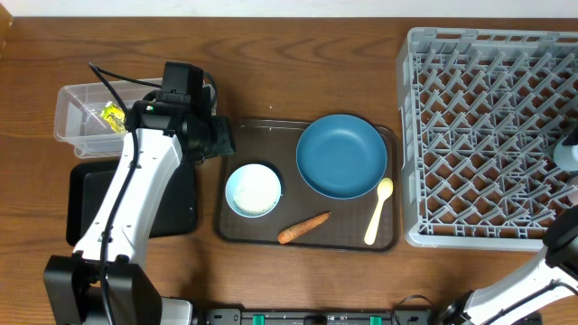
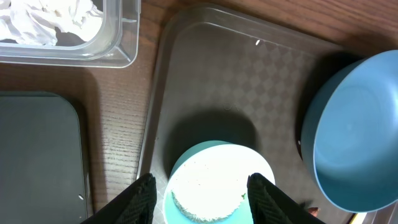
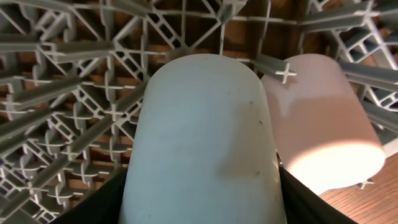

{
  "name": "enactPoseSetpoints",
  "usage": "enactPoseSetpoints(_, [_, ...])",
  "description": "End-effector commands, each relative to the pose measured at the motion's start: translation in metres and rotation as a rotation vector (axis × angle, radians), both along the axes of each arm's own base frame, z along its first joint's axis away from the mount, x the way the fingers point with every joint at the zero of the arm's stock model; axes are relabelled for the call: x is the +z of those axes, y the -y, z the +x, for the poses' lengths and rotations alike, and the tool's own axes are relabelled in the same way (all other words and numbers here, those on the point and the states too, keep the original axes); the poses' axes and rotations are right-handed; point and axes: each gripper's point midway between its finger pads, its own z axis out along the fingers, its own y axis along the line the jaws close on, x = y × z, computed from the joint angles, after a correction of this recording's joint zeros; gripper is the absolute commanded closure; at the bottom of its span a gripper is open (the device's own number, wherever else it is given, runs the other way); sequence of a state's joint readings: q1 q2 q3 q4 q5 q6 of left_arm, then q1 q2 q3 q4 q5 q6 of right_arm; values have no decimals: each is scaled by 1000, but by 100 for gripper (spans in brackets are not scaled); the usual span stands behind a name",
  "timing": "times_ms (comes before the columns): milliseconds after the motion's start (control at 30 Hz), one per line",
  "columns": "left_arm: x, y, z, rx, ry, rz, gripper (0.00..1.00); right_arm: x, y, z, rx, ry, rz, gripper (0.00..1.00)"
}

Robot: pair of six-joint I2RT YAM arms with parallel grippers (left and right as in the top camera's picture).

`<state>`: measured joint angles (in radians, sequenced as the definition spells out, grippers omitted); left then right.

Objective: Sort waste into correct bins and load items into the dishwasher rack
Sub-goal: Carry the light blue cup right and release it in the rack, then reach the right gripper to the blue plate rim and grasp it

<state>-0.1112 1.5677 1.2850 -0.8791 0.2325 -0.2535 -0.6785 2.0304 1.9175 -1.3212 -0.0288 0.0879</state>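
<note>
Left pincer (image 2: 202, 185) half-open, empty, above rice-filled bowl (image 2: 214, 148): pinch rim, keep level. Right pincer (image 3: 202, 196) clasps white cup (image 3: 199, 124) over rack (image 3: 62, 106): seat beside pink cup (image 3: 323, 124).

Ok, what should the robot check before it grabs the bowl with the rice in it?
1. Left fingers open: ok.
2. Bowl upright on the brown tray, nothing stacked on it: ok.
3. Bowl empty enough for the rack: not ok, rice is inside.
4. Room in the black tray: ok, it is empty.
5. Plate apart from the bowl: ok.
6. Right fingers far from the bowl, holding a white cup at the rack: ok.
</note>
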Motion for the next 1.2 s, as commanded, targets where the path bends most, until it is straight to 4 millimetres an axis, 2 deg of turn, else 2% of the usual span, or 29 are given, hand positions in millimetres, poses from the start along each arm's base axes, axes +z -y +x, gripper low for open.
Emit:
enactPoseSetpoints(0, [2,-3,2,-10,9,14,50,-14,6,-9,-30,-52,11,60])
enactPoseSetpoints(200, [2,-3,2,-10,9,14,50,-28,10,-11,-37,-81,25,59])
enactPoseSetpoints(433, [2,-3,2,-10,9,14,50,-39,10,-13,-38,-109,40,47])
enactPoseSetpoints(567, [2,-3,2,-10,9,14,50,-40,10,-14,-38,-111,41,34])
enactPoseSetpoints(733, [2,-3,2,-10,9,14,50,-40,10,-13,-38,-111,42,3])
enactPoseSetpoints(767, [2,-3,2,-10,9,13,50,-40,10,-13,-38,-111,42,1])
enactPoseSetpoints(1033, [2,-3,2,-10,9,14,50,-38,-3,-2,-26,-54,105,1])
enactPoseSetpoints(1167, [2,-3,1,-10,9,14,50,-22,-15,10,11,13,119,1])
